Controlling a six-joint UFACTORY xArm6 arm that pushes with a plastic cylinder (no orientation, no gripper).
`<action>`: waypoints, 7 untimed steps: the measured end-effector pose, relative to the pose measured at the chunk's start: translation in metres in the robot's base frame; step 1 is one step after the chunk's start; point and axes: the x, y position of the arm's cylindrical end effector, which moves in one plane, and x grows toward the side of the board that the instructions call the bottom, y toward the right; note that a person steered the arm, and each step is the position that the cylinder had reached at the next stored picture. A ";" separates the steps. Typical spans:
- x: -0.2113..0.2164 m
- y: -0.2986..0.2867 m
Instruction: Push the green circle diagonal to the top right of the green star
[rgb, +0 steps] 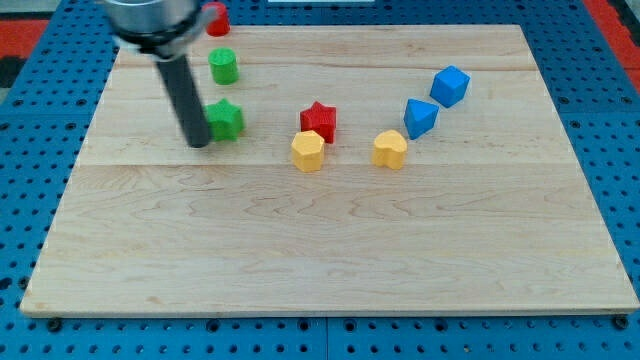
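The green circle (223, 66) stands near the board's top left. The green star (227, 120) sits below it, a short gap between them. My tip (197, 143) rests on the board just left of the green star and slightly below it, touching or nearly touching its left side. The dark rod rises from the tip toward the view's top left and hides part of the board there.
A red block (217, 18) sits at the top edge above the green circle. A red star (319, 121), a yellow block (308, 151) and a yellow heart (390, 149) lie mid-board. Two blue blocks (420, 117) (450, 86) lie to the right. The wooden board (320, 250) is ringed by blue pegboard.
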 end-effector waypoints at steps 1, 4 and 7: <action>0.000 -0.022; -0.045 -0.047; -0.124 0.039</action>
